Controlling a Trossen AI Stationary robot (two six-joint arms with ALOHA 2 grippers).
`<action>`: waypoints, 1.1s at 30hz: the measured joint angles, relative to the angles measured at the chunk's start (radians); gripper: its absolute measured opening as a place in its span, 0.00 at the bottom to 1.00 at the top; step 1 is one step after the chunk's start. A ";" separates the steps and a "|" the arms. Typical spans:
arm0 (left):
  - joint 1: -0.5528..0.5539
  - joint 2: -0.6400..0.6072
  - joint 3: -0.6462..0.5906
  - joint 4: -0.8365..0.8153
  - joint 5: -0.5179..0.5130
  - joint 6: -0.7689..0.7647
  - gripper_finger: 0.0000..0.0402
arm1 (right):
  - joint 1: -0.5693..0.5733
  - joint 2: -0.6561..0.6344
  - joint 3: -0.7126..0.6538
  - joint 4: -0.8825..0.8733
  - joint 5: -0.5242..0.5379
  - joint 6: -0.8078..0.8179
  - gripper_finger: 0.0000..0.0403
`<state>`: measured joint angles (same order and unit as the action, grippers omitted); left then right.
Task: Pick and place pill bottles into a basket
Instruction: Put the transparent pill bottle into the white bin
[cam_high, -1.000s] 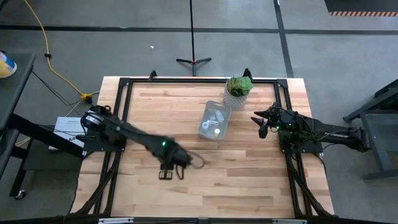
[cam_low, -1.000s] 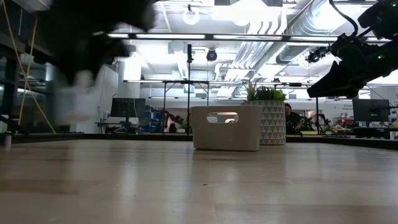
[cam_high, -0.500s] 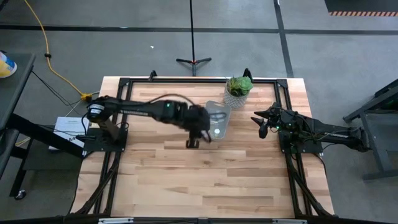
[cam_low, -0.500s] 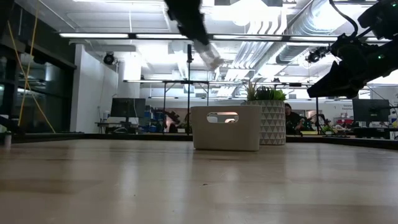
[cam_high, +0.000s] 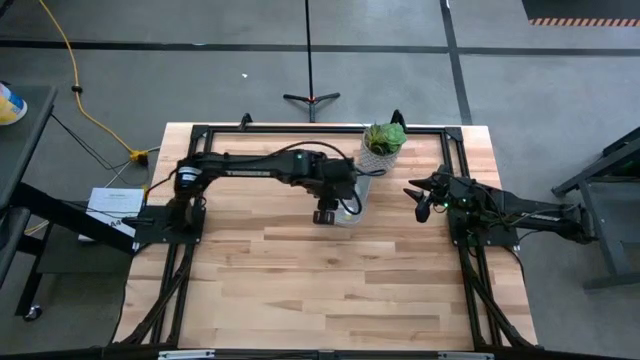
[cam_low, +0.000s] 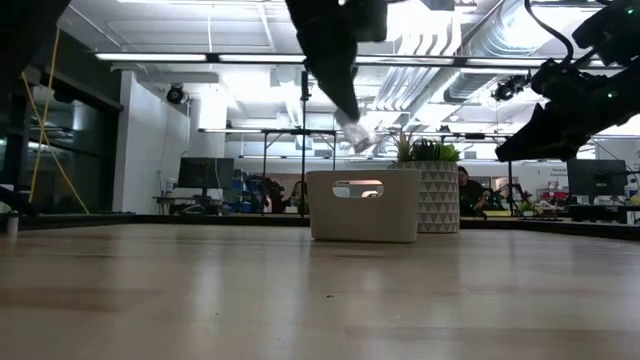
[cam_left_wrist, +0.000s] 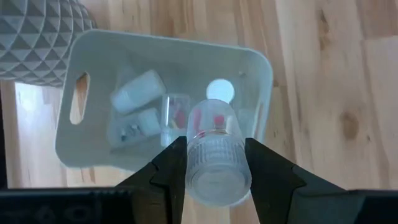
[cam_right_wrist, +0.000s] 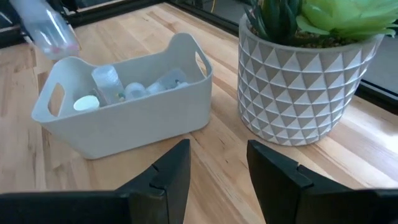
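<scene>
bottle (cam_left_wrist: 214, 152) pinched between the left gripper (cam_left_wrist: 214, 163) fingers, hanging above the near end of the basket (cam_left_wrist: 264, 71), tilted in the low view. it looks light, stiff and smooth, so a squeeze across the ribbed cap end suits it; too loose and it could slip. several more bottles (cam_left_wrist: 138, 90) lie in the basket, some hard to tell apart through the clear plastic. right gripper (cam_right_wrist: 214, 163) waits beside the plant pot (cam_right_wrist: 305, 74), fingers parted and holding nothing.
</scene>
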<state>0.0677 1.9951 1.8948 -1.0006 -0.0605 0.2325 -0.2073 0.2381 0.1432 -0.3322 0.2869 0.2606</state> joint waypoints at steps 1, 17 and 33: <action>0.000 0.015 0.012 -0.002 0.001 0.000 0.43 | 0.000 -0.003 0.000 -0.007 0.002 0.000 0.37; 0.004 0.089 0.026 -0.044 0.028 0.007 0.44 | 0.000 0.004 0.000 -0.001 0.006 0.000 0.37; 0.004 0.169 0.024 -0.135 0.024 0.051 0.45 | 0.000 0.004 0.000 -0.001 0.002 0.000 0.37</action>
<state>0.0719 2.1641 1.9190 -1.1360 -0.0361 0.2840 -0.2073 0.2417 0.1432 -0.3332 0.2893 0.2604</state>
